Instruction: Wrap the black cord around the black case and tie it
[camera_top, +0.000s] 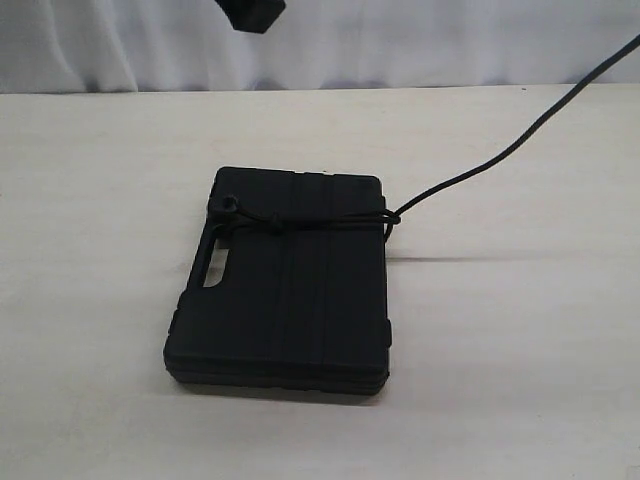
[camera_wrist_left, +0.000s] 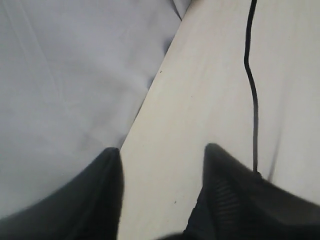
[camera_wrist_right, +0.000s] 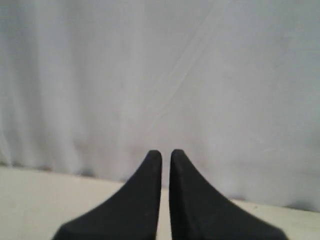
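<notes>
In the exterior view, the black case (camera_top: 285, 285) lies flat in the middle of the counter (camera_top: 100, 380). The black cord (camera_top: 330, 222) goes across the case's top near its far end. It has a little knot (camera_top: 232, 205) by the handle slot (camera_top: 214, 265). Then it lifts off toward the far right corner of the counter. The case looks hard and a bit heavy, so I think it will stay put under a soft pull. The cord looks thin, soft and floppy. A good place to take it is the free part just past the case's right side. There is lots of bare counter on every side.

In the left wrist view, the left tool (camera_wrist_left: 162, 149) is wide with nothing in it. The cord rises above the counter beside one finger. The counter's edge and a white cloth (camera_wrist_left: 60, 75) are close.

In the right wrist view, the right tool (camera_wrist_right: 165, 152) is pinched almost shut. I cannot see any cord in it. It faces the cloth past the counter's edge.
</notes>
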